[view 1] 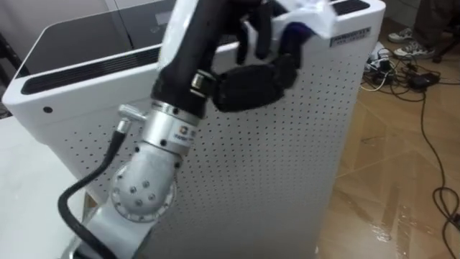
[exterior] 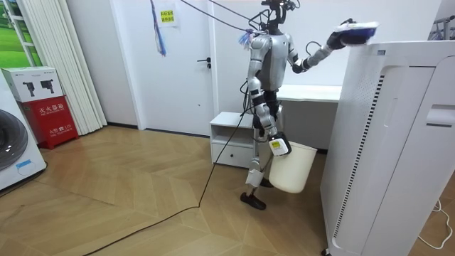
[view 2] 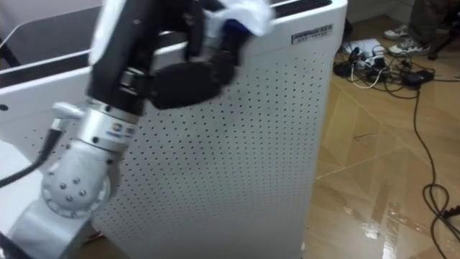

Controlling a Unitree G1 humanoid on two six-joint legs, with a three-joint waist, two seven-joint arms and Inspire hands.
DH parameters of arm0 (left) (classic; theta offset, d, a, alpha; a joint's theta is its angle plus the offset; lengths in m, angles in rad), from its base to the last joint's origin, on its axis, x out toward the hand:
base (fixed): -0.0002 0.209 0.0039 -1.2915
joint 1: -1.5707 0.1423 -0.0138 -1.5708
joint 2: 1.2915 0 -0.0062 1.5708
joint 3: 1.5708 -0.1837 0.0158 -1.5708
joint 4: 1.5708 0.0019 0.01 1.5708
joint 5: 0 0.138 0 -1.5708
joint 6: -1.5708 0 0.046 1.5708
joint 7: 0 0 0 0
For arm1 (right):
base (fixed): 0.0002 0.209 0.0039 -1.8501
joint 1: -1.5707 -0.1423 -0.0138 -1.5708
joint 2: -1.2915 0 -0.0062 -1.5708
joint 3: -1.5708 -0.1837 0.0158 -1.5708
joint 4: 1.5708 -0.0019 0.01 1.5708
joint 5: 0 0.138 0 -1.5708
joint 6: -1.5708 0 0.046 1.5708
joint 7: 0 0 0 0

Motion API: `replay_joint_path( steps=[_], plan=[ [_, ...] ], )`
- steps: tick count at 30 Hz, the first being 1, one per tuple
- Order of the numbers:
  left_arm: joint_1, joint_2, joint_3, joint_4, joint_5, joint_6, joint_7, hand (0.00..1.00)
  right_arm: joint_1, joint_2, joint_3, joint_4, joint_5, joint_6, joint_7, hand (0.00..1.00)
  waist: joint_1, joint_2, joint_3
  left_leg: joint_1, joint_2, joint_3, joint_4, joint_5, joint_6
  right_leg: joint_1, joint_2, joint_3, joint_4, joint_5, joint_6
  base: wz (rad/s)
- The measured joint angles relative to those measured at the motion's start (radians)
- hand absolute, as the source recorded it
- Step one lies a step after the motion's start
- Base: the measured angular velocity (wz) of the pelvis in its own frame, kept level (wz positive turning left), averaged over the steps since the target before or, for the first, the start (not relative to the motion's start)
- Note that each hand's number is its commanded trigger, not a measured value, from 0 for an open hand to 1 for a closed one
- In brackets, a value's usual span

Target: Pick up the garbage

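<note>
Just above the top of the white air purifier (view 1: pixel 287 165), the left hand (view 1: pixel 253 86) curls round the white-and-blue garbage (view 1: pixel 310 17): grabbed, I'd say, not yet dropped into the white bin (exterior: pixel 293 169) low beside the purifier.

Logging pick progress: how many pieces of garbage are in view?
1: a white-and-blue wad in the left hand above the tall white appliance; the bucket may hide more.

- Round silver joint at lower left of the left eye view, dotted with small screws;
- black cable looping beside it;
- black forearm, black left hand (view 1: pixel 253 86) at upper centre;
- silver-grey torso in room view
</note>
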Motion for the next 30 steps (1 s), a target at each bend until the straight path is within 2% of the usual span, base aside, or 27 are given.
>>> replay_joint_path(
  steps=[4, 6, 9, 11, 16, 19, 25, 26, 27, 28, 30],
  plan=[
    [0.000, -0.014, -0.040, -0.015, -0.203, 0.000, -0.127, 1.00, -0.004, -0.001, 0.002, -0.009, 0.001, -0.001, 0.006, 1.00, 0.004, -0.006, -0.0012, -0.009, 0.000, -0.010, 0.001, 0.000, 0.000, -0.005, 0.000, -0.008, 0.001, 0.000, 0.000, 0.07],
    [0.000, -0.014, -0.061, -0.014, -0.303, 0.001, -0.203, 1.00, -0.010, -0.012, 0.035, -0.009, 0.003, 0.000, 0.007, 1.00, 0.007, -0.011, -0.0005, -0.012, 0.000, -0.010, 0.001, 0.000, 0.000, -0.010, 0.000, -0.009, 0.005, 0.000, 0.000, 0.00],
    [0.000, -0.012, -0.063, -0.014, -0.403, 0.002, -0.283, 1.00, -0.010, -0.015, 0.039, -0.008, 0.005, 0.000, 0.009, 1.00, 0.014, -0.015, -0.0024, -0.010, 0.000, -0.010, 0.001, 0.000, 0.000, -0.011, 0.000, -0.008, 0.008, 0.000, 0.000, 0.00],
    [0.000, -0.012, -0.063, -0.014, -0.431, 0.002, -0.320, 1.00, -0.009, -0.015, 0.041, -0.008, 0.010, 0.000, 0.010, 1.00, 0.021, -0.019, -0.0043, -0.009, 0.000, -0.010, 0.002, 0.000, 0.001, -0.011, 0.000, -0.008, 0.010, 0.000, 0.000, 0.00],
    [0.001, -0.011, -0.062, -0.016, -0.441, 0.002, -0.420, 1.00, -0.008, -0.015, 0.048, -0.008, 0.021, 0.001, 0.011, 1.00, 0.055, -0.030, -0.0106, -0.009, -0.002, -0.011, 0.003, 0.003, 0.006, -0.011, -0.002, -0.010, 0.016, 0.000, 0.000, 0.00],
    [0.041, -0.005, -0.059, -0.023, -0.441, 0.004, -0.457, 1.00, -0.009, -0.014, 0.050, -0.006, 0.021, 0.003, 0.010, 1.00, 0.075, -0.033, -0.0145, -0.011, -0.002, -0.012, 0.009, 0.004, 0.007, -0.012, -0.001, -0.013, 0.017, 0.000, 0.000, 0.01],
    [0.165, 0.044, -0.043, -0.033, -0.434, 0.006, -0.465, 1.00, -0.014, -0.013, 0.059, -0.008, 0.021, 0.011, 0.001, 1.00, 0.096, -0.031, -0.0158, -0.022, -0.002, -0.024, 0.019, 0.005, 0.008, -0.013, -0.006, -0.029, 0.024, 0.000, -0.001, 0.07],
    [0.181, 0.060, -0.042, -0.020, -0.429, 0.006, -0.465, 1.00, -0.015, -0.013, 0.059, -0.012, 0.020, 0.011, 0.000, 1.00, 0.094, -0.024, -0.0198, -0.033, -0.003, -0.038, 0.025, 0.005, 0.009, -0.017, -0.007, -0.040, 0.027, 0.000, -0.001, 0.24],
    [0.198, 0.074, -0.041, 0.003, -0.422, 0.005, -0.465, 1.00, -0.019, -0.013, 0.058, -0.011, 0.018, 0.011, 0.000, 1.00, 0.096, -0.033, -0.0144, -0.045, -0.003, -0.044, 0.033, 0.006, 0.010, -0.025, -0.008, -0.048, 0.031, -0.001, -0.001, 0.24],
    [0.209, 0.081, -0.041, 0.019, -0.418, 0.006, -0.465, 1.00, -0.021, -0.013, 0.058, -0.011, 0.018, 0.011, 0.000, 1.00, 0.096, -0.028, -0.0158, -0.049, -0.003, -0.045, 0.035, 0.007, 0.011, -0.027, -0.008, -0.051, 0.033, -0.001, -0.001, 0.18],
    [0.259, 0.112, -0.041, 0.094, -0.384, 0.021, -0.465, 1.00, -0.025, -0.014, 0.057, -0.011, 0.019, 0.011, 0.000, 1.00, 0.105, -0.019, -0.0198, -0.077, -0.002, -0.054, 0.052, 0.007, 0.012, -0.042, -0.009, -0.061, 0.037, 0.000, -0.003, 0.14]
  ],
)
